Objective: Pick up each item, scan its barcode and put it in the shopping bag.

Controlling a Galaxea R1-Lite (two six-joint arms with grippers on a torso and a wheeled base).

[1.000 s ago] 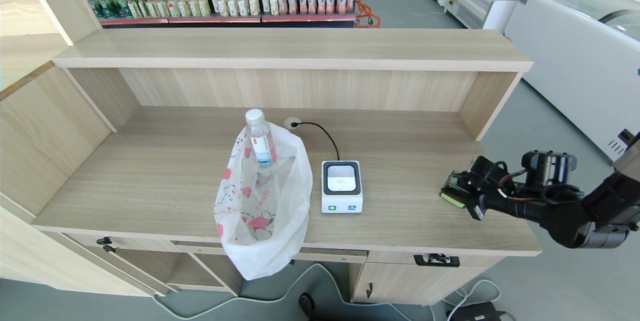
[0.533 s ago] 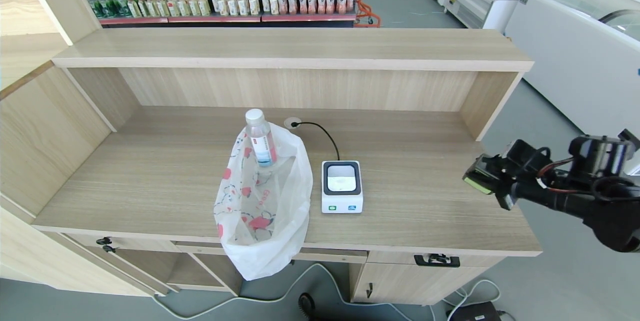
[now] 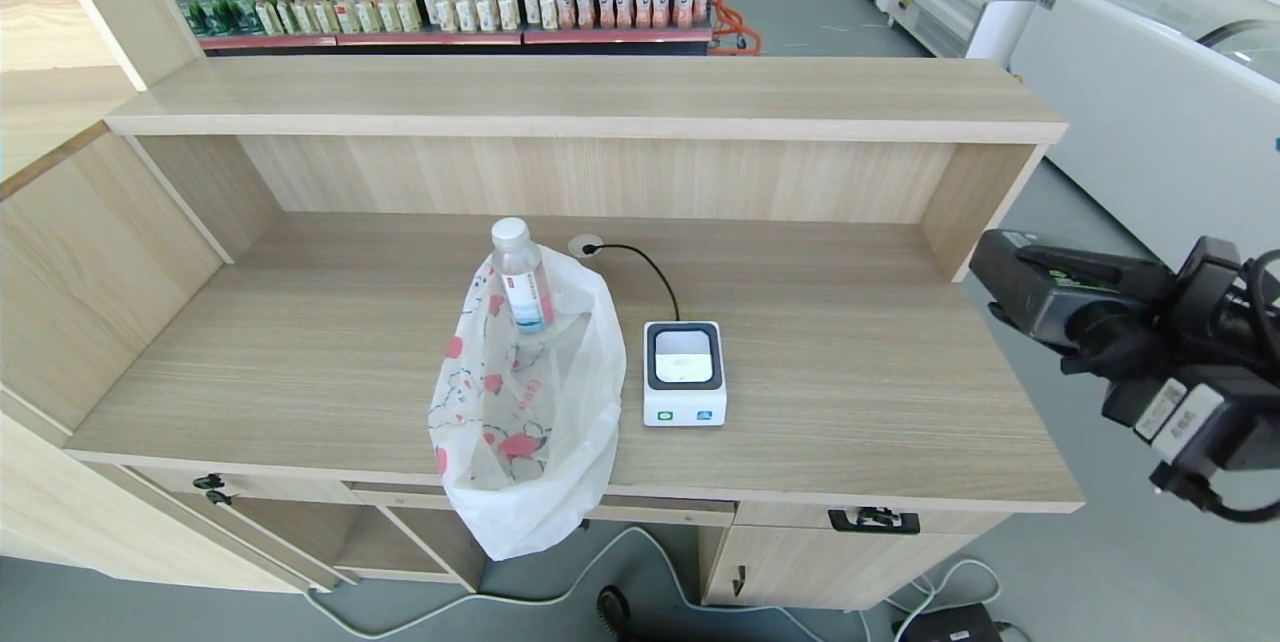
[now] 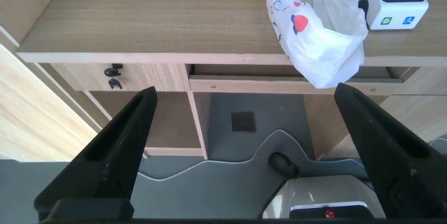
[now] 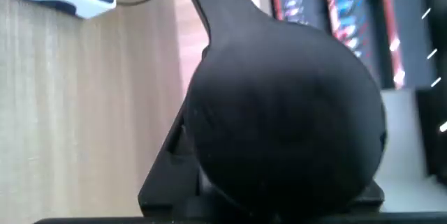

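Right pincer [image 3: 1010, 277], head view: positioned off the right end of the counter [image 3: 850, 402], well apart from the scanner [image 3: 683, 372]. It is partly closed, gripping something. The shopping bag [image 3: 520, 422], white with red print, lies on the counter just left of the scanner, its mouth open and its lower end hanging over the front edge. One bottle [image 3: 522, 277] with a white cap stands in the bag's mouth, leaning slightly. A black cable [image 3: 645, 267] runs from the scanner's back to a round port in the counter top. Shelves of drinks [image 3: 450, 7] line the room behind, and a chest freezer [image 3: 1150, 92] stands to the right.

Left wrist view: left pincer [image 4: 244, 91] is spread wide, nothing between its jaws, held in front of the counter and above its top. Beyond it show the counter's front edge, a drawer lock [image 4: 113, 74], the hanging end of the bag and a corner of the scanner.

Right wrist view: a dark rounded item held in the pincer blocks most of the frame. The counter's wood grain runs beside it, with the scanner and its cable at the far end.
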